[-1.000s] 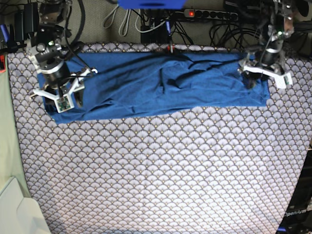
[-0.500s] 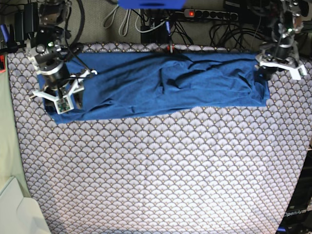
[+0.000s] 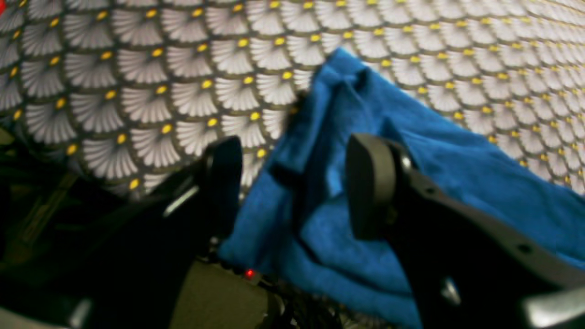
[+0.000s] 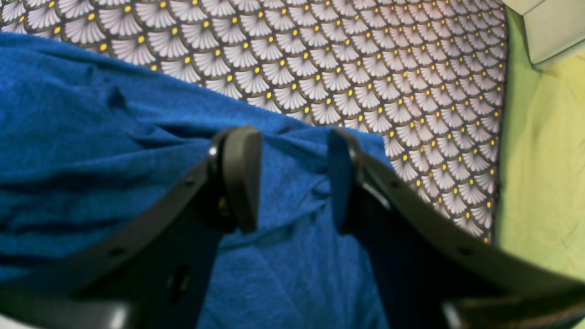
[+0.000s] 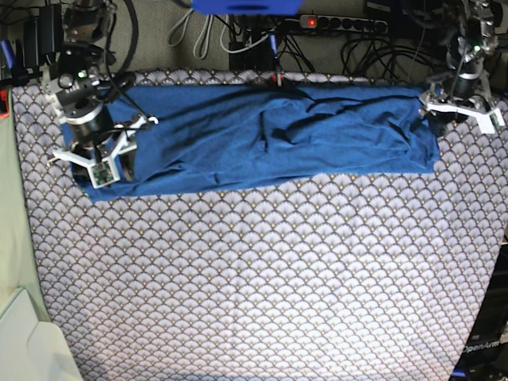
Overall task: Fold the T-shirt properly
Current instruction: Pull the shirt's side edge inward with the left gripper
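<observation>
The blue T-shirt [image 5: 262, 135] lies as a long, wrinkled band across the back of the patterned table cover [image 5: 262, 278]. My right gripper [image 5: 101, 159] hovers over the shirt's left end. In the right wrist view this gripper [image 4: 290, 178] is open, with the blue cloth [image 4: 114, 151] lying under and between its fingers [image 4: 242, 178]. My left gripper [image 5: 458, 113] stands at the shirt's right end, near the table's back right corner. In the left wrist view it [image 3: 297, 183] is open, straddling the shirt's edge [image 3: 329, 137] without pinching it.
A power strip [image 5: 341, 24] and cables run behind the table's back edge. A white box [image 5: 24, 341] sits off the front left corner on a green surface [image 4: 544, 160]. Dark gear [image 3: 68, 219] lies just past the cover's edge by the left gripper.
The left gripper has moved right and back, from over the shirt's right end to its outer edge. The right gripper has barely moved. The shirt lies as before.
</observation>
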### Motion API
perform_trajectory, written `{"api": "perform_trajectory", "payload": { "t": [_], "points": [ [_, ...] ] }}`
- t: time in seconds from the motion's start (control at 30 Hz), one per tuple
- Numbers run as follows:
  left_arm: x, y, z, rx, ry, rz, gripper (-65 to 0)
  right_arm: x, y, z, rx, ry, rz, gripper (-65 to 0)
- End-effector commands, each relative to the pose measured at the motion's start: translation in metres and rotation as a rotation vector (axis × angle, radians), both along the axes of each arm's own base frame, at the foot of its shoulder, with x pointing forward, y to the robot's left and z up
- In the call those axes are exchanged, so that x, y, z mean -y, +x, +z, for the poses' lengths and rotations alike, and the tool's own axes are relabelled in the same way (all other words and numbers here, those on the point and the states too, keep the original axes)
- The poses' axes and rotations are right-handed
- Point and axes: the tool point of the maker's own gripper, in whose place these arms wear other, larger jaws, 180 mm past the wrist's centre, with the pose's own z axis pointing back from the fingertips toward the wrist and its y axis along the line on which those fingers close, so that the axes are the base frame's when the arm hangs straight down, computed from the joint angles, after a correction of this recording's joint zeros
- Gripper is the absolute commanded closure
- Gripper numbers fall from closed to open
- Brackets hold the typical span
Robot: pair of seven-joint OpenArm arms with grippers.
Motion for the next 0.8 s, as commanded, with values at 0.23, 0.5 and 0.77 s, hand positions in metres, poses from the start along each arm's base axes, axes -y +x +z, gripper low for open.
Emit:
{"api": "perform_trajectory", "payload": {
  "t": [0.23, 0.5, 0.77],
  "points": [
    [0.009, 0.015, 0.023, 0.071, 0.018, -0.039, -35.6, -0.001, 0.004, 0.01, 0.039, 0.003, 0.014, -25.4],
    [0.016, 0.027, -0.012, 0.01, -0.018, -0.05, -35.6, -0.001, 0.005, 0.01, 0.04, 0.0, 0.014, -25.4],
    [0.013, 0.025, -0.023, -0.075, -0.039, -0.068, -35.6, -0.001, 0.005, 0.011, 0.042, 0.0, 0.014, -25.4]
  ]
}}
